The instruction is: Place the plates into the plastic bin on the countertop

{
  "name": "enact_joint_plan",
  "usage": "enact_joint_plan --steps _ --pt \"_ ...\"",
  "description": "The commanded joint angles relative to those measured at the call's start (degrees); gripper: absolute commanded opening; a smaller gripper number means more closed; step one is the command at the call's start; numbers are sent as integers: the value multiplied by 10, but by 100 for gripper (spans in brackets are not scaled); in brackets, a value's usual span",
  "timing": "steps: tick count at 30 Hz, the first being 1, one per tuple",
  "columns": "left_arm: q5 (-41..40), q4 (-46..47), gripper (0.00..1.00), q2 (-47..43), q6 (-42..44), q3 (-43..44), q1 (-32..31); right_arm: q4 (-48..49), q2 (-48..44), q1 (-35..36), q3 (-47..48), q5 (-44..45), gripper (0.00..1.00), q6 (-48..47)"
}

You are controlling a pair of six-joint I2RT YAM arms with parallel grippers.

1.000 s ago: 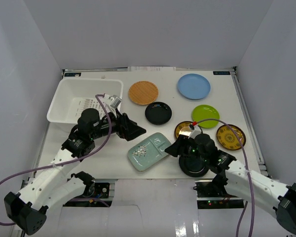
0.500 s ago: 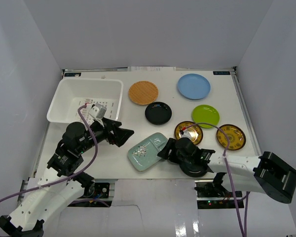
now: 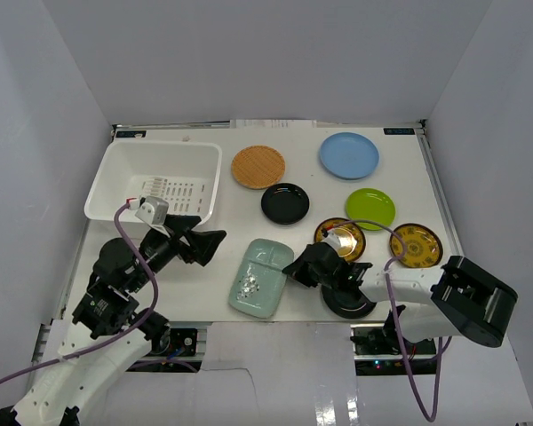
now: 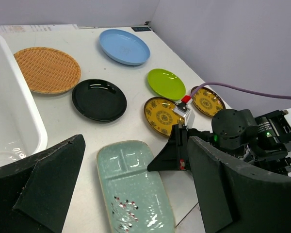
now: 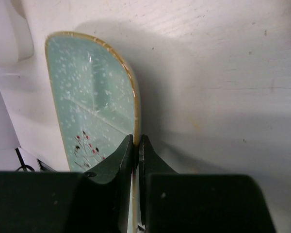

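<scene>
My right gripper [image 3: 290, 269] [image 5: 136, 139] is shut on the right rim of the pale-green divided plate [image 3: 258, 278] [image 5: 87, 111] [image 4: 131, 189], near the front of the countertop [image 3: 240, 217]. My left gripper [image 3: 215, 242] [image 4: 136, 141] hangs open and empty just left of that plate, in front of the white plastic bin [image 3: 155, 146]. Farther back lie a tan woven plate [image 3: 258, 166], a light blue plate [image 3: 348, 154], a lime green plate [image 3: 369, 208] and a black plate [image 3: 285, 203]. Two gold plates [image 3: 339, 235] [image 3: 416, 245] sit at right. Another black plate [image 3: 348, 303] is partly hidden under my right arm.
The bin stands at the back left with rows of slots [image 3: 169, 188] inside. White walls enclose the table on three sides. A purple cable [image 3: 382, 232] loops over the gold plates. The front edge of the table runs just below the pale-green plate.
My right gripper slid left and shut on the pale-green plate's rim, and the plate turned more lengthwise. My left arm drew back toward the near left, still open.
</scene>
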Motion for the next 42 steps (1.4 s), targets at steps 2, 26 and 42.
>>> enact_joint_plan --steps 2,26,42 --pt "-13 -1 98 5 -2 3 -1 -27 -35 7 4 55 8 -15" --pt "-44 44 98 29 -37 251 -1 37 263 -76 785 -11 8 -344" --pt "-36 44 98 34 -70 166 -1 13 611 -55 1133 -78 8 -325"
